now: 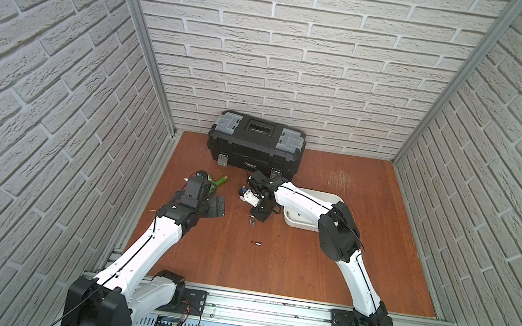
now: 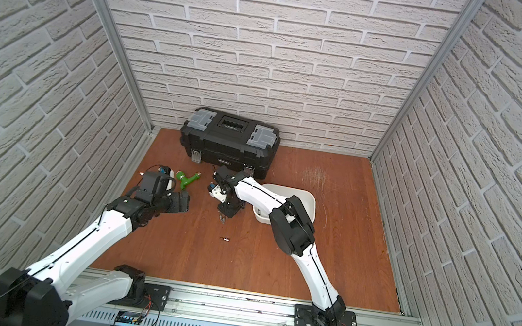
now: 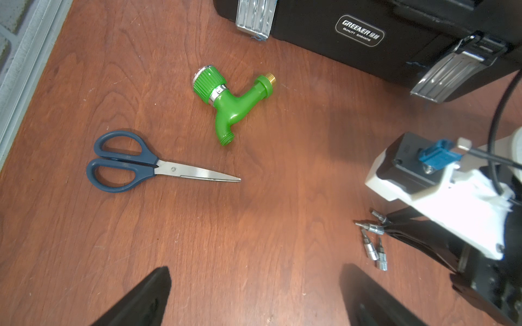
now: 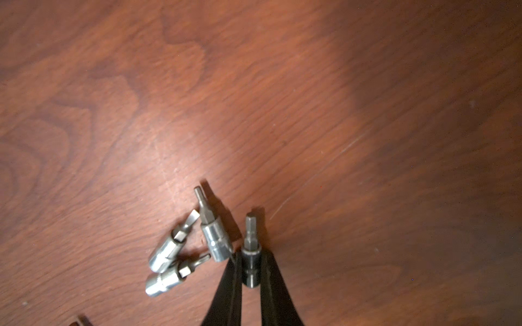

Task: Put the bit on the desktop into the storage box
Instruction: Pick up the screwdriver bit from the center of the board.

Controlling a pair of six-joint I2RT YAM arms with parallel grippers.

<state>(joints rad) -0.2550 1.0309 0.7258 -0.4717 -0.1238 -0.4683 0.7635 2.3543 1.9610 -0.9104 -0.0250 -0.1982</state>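
Right tool (image 4: 251, 255) pinching one bit (image 4: 250, 240) by its socket end, hex tip pointing straight out past the fingers; it sits low on the desk (image 4: 367, 113), just off the storage box (image 1: 333, 198), on the box's side facing the left arm; three spare bits (image 4: 214, 240) crowd alongside; right arm nearer, short carry; left tool (image 3: 257, 269) spread wide, empty.

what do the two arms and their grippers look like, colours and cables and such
Both the left arm and right arm have white shells with bulky black joints and a thin black cable along each. The left gripper and right gripper have slim black tapered fingers. A blue connector plugs into the right wrist camera.
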